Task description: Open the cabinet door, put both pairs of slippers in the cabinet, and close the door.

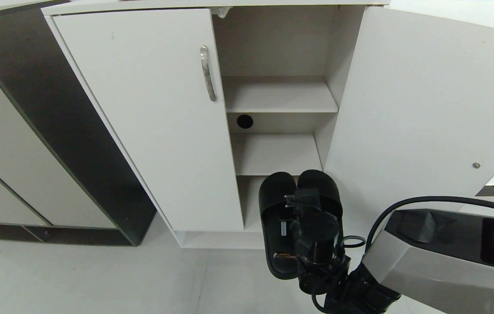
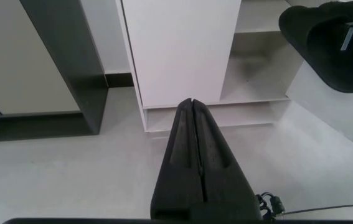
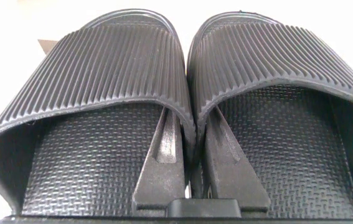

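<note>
The white cabinet (image 1: 279,93) stands with its right door (image 1: 421,100) swung open and its left door (image 1: 151,117) closed. A pair of black slippers (image 1: 275,205) hangs side by side, toes toward the cabinet, just in front of the lowest shelf (image 1: 250,205). My right gripper (image 1: 303,205) is shut on them; in the right wrist view its fingers (image 3: 160,162) sit one inside each slipper (image 3: 114,68), pinching the two inner walls together. My left gripper (image 2: 192,124) is shut and holds nothing, low over the floor in front of the closed door, with the slippers (image 2: 332,43) off to one side.
The upper shelf and the middle shelf (image 1: 275,152) are bare. A metal handle (image 1: 207,78) runs down the closed door's edge. A dark-framed unit (image 1: 55,117) stands left of the cabinet. Pale floor (image 1: 98,279) lies open in front.
</note>
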### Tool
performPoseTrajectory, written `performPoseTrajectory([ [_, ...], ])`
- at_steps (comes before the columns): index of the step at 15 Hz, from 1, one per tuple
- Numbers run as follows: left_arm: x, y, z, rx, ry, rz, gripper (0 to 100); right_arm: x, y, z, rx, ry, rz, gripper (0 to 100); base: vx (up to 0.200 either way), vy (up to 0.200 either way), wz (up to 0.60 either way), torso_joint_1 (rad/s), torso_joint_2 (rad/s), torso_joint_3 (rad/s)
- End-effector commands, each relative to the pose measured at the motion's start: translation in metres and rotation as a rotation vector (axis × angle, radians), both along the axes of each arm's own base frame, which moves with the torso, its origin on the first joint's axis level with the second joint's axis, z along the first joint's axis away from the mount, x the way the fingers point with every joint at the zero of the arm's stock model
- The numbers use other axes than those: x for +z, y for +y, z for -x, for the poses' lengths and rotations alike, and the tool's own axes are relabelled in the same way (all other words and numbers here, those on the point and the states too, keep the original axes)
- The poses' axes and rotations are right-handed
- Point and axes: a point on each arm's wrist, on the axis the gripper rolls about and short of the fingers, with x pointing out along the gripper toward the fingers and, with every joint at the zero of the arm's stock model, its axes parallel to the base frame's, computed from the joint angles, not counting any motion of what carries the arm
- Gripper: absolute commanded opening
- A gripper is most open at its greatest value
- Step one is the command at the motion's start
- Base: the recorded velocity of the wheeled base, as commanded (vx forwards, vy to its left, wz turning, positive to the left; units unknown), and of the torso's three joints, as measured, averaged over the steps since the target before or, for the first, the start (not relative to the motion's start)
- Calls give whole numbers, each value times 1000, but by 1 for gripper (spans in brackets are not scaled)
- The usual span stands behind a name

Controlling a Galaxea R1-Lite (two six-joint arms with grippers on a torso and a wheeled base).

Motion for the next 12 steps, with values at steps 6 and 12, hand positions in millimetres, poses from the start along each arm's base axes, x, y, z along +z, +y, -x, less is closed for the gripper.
performPoseTrajectory([
  [6,0,0,0,0,1,2,0,-1,-9,-10,-32,1,3,0,0,100,0,4,2,1],
  [12,0,0,0,0,1,2,0,-6,-15,-7,9,16,15,0,0,0,0,0,0,0],
])
